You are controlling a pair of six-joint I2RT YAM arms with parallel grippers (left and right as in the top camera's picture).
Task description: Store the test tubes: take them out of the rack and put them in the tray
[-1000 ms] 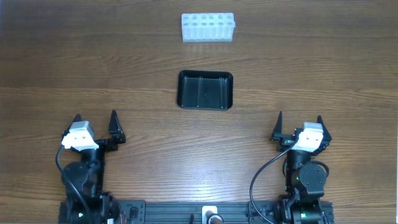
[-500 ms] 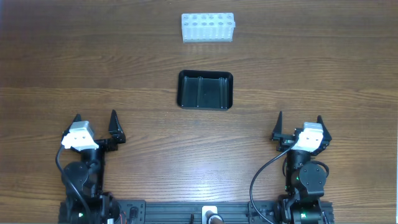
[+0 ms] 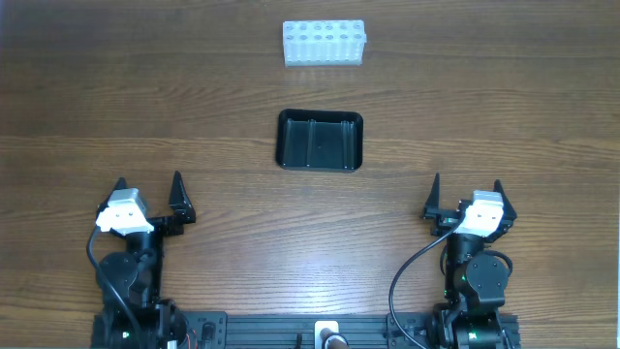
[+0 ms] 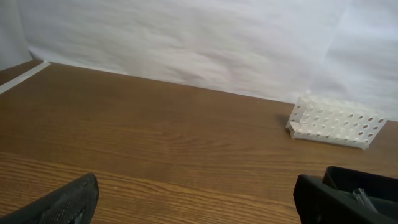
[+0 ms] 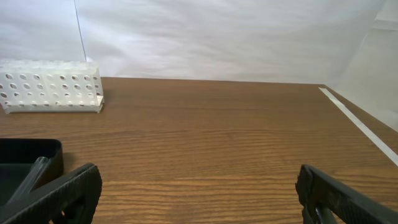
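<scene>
The white test tube rack (image 3: 325, 44) stands at the far side of the table; whether tubes sit in its holes I cannot tell. The black tray (image 3: 281, 142) lies just in front of it, at mid-table. Two clear tubes lie inside the tray (image 5: 31, 148). The left wrist view shows the rack (image 4: 336, 121) and the tray's rim (image 4: 373, 177) with a clear tube (image 4: 360, 195) in it. My left gripper (image 3: 147, 192) is open near the front left, far from both. My right gripper (image 3: 467, 191) is open near the front right, holding nothing.
Bare brown wood surrounds the tray and rack on all sides. A white backdrop (image 5: 217, 37) rises behind the table's far edge. Pale tape (image 5: 360, 127) runs along the right side of the table.
</scene>
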